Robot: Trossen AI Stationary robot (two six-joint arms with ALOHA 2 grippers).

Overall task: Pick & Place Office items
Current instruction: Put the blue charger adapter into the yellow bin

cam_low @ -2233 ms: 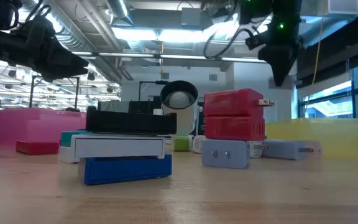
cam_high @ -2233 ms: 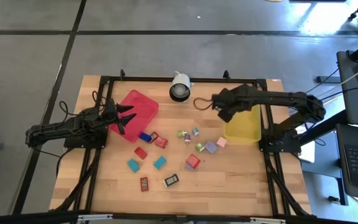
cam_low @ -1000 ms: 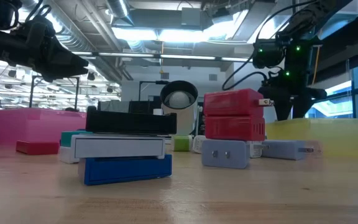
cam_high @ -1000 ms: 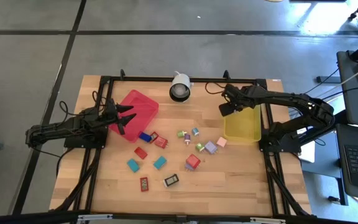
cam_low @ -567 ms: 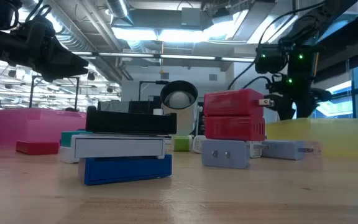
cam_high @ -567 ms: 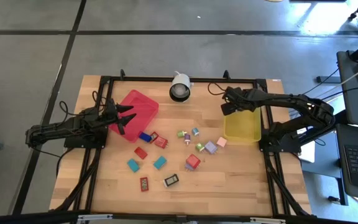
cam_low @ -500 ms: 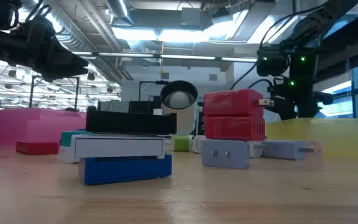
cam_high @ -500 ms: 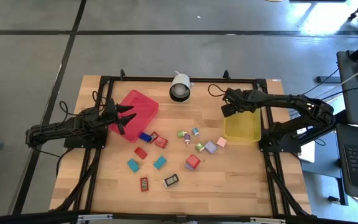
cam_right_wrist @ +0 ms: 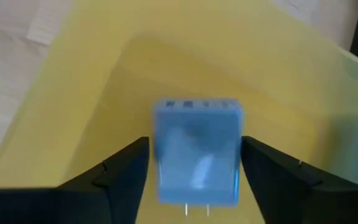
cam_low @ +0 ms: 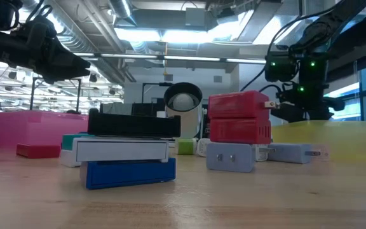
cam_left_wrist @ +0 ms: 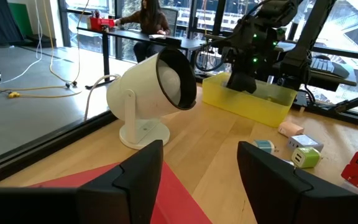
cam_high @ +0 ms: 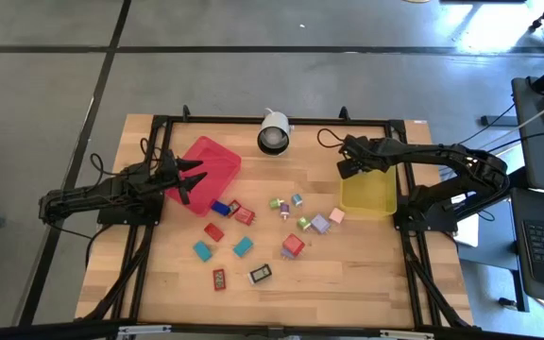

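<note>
The tabletop (cam_high: pixel 348 283) is light wood w/ a black frame round it. Two dark arms reach in from the sides.

The left arm (cam_high: pixel 93 200) is held up over its side of the tabletop. The left end effector (cam_high: pixel 195 181) is at the near edge of the red tray (cam_high: pixel 206 162). It's spread to a middle gap, nothing in it. A white round lamp-like thing (cam_high: pixel 274 132) stands at the back edge, btwn the two trays.

The right arm (cam_high: pixel 442 156) bends over the yellow tray (cam_high: pixel 371 194). The right end effector (cam_high: pixel 348 165) is at the tray's back corner, pointing down into it. It's spread apart, and a blue block (cam_right_wrist: pixel 196 151) w/ two small metal pins sits in the gap, right over the yellow floor of the tray. The block looks blurry and loose; can't tell if the pads touch it.

The other office items lie in the middle of the tabletop, btwn the trays, none inside the red tray:
- big red block (cam_high: pixel 294 245), near the front
- lilac block (cam_high: pixel 320 224) and pink block (cam_high: pixel 337 216), just beside the yellow tray
- two teal blocks (cam_high: pixel 243 246) (cam_high: pixel 203 250)
- black block w/ white label (cam_high: pixel 261 275), at the front
- small red bits (cam_high: pixel 244 215) (cam_high: pixel 213 231) (cam_high: pixel 219 280)
- small blue bit (cam_high: pixel 220 208), near the red tray
- tiny green bit (cam_high: pixel 303 223)
</note>
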